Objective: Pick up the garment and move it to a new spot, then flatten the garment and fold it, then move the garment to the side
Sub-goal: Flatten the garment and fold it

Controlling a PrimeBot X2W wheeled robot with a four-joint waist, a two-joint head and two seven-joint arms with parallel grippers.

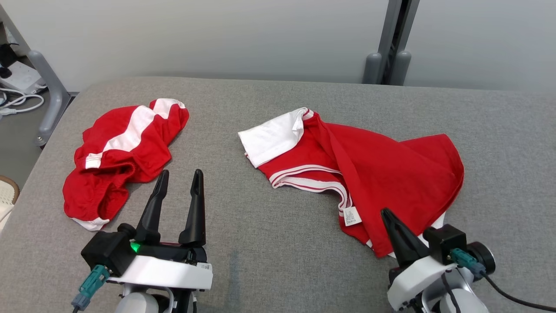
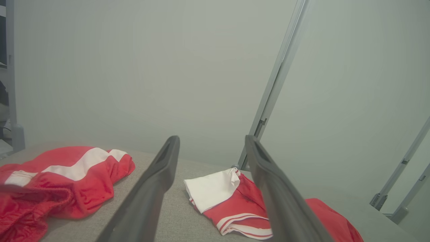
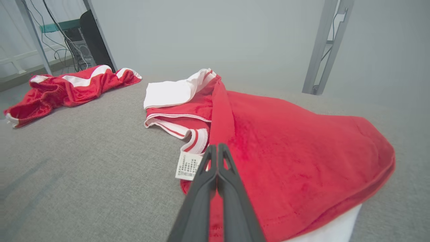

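Note:
A red shirt [image 1: 391, 169] with a white sleeve and white-striped trim lies crumpled on the right half of the grey padded table [image 1: 269, 243]; it also shows as the shirt [image 2: 235, 208] [image 3: 285, 141] in both wrist views. Its white label [image 3: 188, 166] hangs at the near edge. My right gripper [image 1: 384, 212] [image 3: 215, 146] is shut, fingertips together just over that near edge beside the label, and I see no cloth pinched between them. My left gripper [image 1: 179, 174] [image 2: 211, 139] stands open and empty over bare table.
Red shorts [image 1: 117, 161] [image 2: 67, 181] [image 3: 67, 87] with a white stripe lie bunched at the table's left, just beyond my left fingers. Grey frame posts [image 1: 391, 43] rise behind the table. A metal leg [image 1: 47, 87] and cables [image 1: 17, 102] sit off the left edge.

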